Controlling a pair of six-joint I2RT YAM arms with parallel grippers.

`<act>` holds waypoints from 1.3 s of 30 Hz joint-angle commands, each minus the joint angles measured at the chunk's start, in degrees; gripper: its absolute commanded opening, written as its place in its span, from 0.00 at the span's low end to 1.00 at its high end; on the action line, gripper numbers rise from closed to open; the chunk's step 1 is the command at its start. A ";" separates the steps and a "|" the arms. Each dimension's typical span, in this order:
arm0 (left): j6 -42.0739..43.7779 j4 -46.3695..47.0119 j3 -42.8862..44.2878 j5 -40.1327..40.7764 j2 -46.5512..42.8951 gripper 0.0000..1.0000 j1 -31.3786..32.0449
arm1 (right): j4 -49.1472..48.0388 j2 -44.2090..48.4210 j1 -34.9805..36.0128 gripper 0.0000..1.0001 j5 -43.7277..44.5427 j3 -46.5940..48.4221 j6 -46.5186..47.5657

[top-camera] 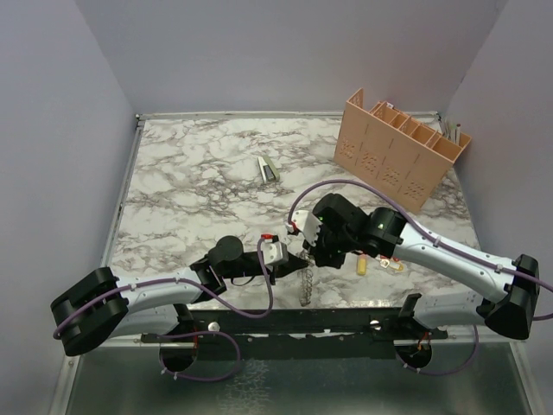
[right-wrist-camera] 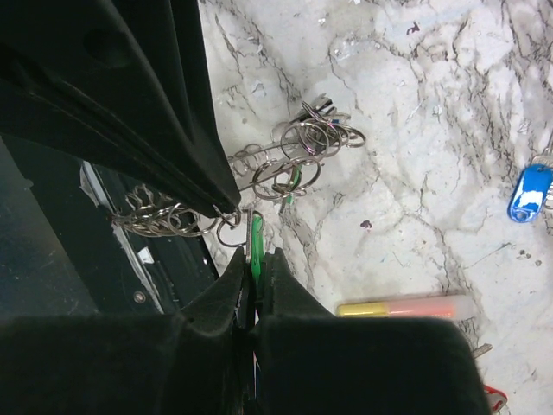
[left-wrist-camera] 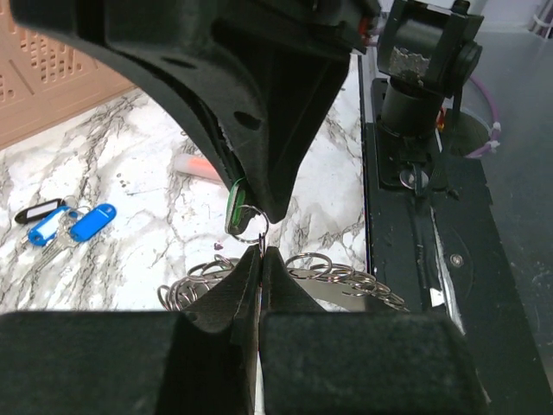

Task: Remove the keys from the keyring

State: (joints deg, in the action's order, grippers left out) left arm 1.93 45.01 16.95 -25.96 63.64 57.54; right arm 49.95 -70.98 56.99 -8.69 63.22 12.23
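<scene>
Left tool point(left-wrist-camera: 261, 252): clamped on small ring point(left-wrist-camera: 251, 226); thin wire may slip out.
Keyring point(left-wrist-camera: 346, 277): hanging between tools near worktop point(left-wrist-camera: 130, 173) edge; coils could snag, tangle.
Right tool point(right-wrist-camera: 253, 259): nipping green key point(right-wrist-camera: 256, 246); plastic head may twist free.

There are two robot arms point(top-camera: 160, 296), one green key point(left-wrist-camera: 235, 206), two blue key tags point(left-wrist-camera: 91, 221), one pink-and-yellow tube point(right-wrist-camera: 406, 307) and one tan box point(top-camera: 402, 147).
</scene>
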 commanded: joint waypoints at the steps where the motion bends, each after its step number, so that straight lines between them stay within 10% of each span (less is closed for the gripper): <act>1: 2.71 -0.19 -0.34 -5.96 -0.27 0.00 0.82 | 0.21 1.01 -1.70 0.01 -1.37 -1.57 1.84; 23: 2.64 3.52 -1.58 -12.81 -2.49 0.00 1.35 | -1.53 -2.59 -4.51 0.01 -8.76 -4.13 3.58; 39: -5.64 24.04 -8.62 -0.08 -1.43 0.00 1.35 | -12.42 -2.84 -4.40 0.01 -9.86 -10.21 2.45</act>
State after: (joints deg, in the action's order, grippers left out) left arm 1.21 54.26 10.87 -29.32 62.19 57.89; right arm 42.94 -74.15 53.25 -20.69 55.09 14.98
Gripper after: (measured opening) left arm 0.006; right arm 0.028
